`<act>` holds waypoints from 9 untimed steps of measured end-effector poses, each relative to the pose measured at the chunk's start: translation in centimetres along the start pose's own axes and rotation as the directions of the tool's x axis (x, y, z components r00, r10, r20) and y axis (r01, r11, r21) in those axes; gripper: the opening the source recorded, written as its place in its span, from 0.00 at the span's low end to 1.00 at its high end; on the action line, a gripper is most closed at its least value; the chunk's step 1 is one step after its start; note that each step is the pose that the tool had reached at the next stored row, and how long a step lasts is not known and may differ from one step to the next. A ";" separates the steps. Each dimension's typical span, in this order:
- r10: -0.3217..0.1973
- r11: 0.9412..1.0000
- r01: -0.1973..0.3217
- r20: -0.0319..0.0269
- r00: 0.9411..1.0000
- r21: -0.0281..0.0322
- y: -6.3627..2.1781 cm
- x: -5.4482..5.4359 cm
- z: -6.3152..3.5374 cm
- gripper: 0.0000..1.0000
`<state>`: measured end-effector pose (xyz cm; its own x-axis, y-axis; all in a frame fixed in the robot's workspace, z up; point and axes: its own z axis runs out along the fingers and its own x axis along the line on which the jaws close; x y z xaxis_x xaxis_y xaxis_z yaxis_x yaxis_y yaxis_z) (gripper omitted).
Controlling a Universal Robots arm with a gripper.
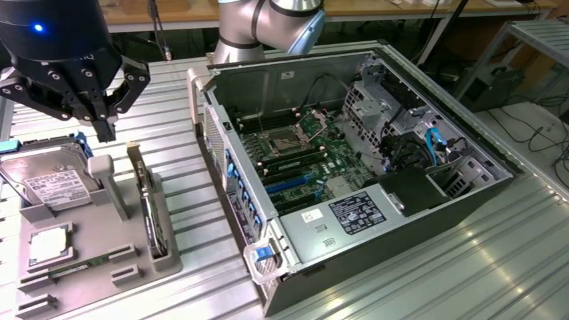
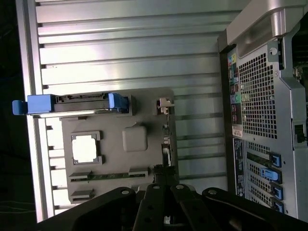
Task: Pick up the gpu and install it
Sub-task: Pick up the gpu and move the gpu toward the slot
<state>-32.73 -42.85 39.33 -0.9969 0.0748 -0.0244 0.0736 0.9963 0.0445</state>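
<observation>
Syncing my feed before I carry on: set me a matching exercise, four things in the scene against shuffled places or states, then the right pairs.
1. gpu
2. hard drive
3. computer case
4. gripper

A. open on its side, at the exterior view's right
B. jaws shut and empty, hovering over the gray holder
C. standing on edge in a holder slot
D. leaning on the holder, white label showing

Pairs: 1-C, 2-D, 3-A, 4-B
</observation>
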 end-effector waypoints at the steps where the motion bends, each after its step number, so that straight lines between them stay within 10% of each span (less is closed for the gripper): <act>1: 0.000 1.000 0.000 0.000 1.000 0.000 0.00 0.0 0.00 0.11; 9: 0.000 1.000 0.000 0.000 1.000 0.000 0.00 0.0 0.00 0.11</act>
<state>-32.73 -42.85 39.33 -0.9969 0.0747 -0.0244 0.0736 0.9963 0.0445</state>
